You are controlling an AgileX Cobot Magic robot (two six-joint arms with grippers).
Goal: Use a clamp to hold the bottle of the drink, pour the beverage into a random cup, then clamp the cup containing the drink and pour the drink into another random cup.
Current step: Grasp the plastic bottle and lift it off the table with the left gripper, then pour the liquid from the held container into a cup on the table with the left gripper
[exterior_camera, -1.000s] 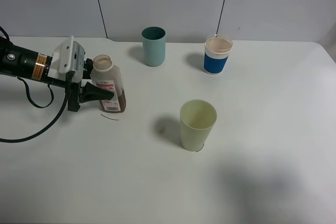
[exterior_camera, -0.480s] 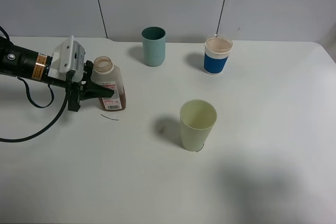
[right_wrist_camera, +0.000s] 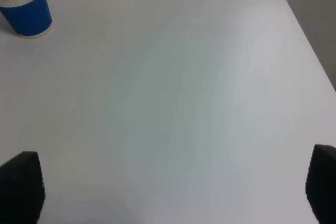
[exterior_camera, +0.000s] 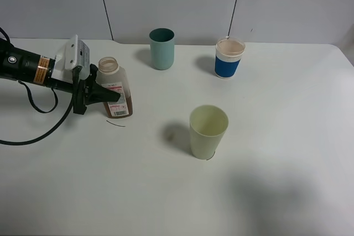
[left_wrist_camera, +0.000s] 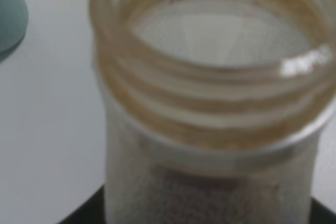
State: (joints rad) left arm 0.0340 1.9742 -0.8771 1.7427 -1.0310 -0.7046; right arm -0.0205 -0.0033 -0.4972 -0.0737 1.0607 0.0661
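Observation:
The open drink bottle [exterior_camera: 113,88], clear with brown liquid at its bottom and a pink label, stands at the left of the white table [exterior_camera: 287,136]. My left gripper [exterior_camera: 114,95] reaches in from the left and is shut on its lower body. The left wrist view shows the bottle's open neck [left_wrist_camera: 210,129] up close, with a dark finger [left_wrist_camera: 84,214] at its side. A teal cup [exterior_camera: 162,49], a blue cup with a white rim [exterior_camera: 229,58] and a pale green cup [exterior_camera: 208,131] stand upright. My right gripper [right_wrist_camera: 168,192] is open over bare table, out of the exterior view.
A short dark mark [exterior_camera: 116,124] lies on the table just in front of the bottle. The blue cup [right_wrist_camera: 23,6] shows far from the right gripper. The teal cup's edge [left_wrist_camera: 8,14] shows beside the bottle. A grey wall stands behind the table.
The left gripper has closed in on the bottle. The cups have not moved.

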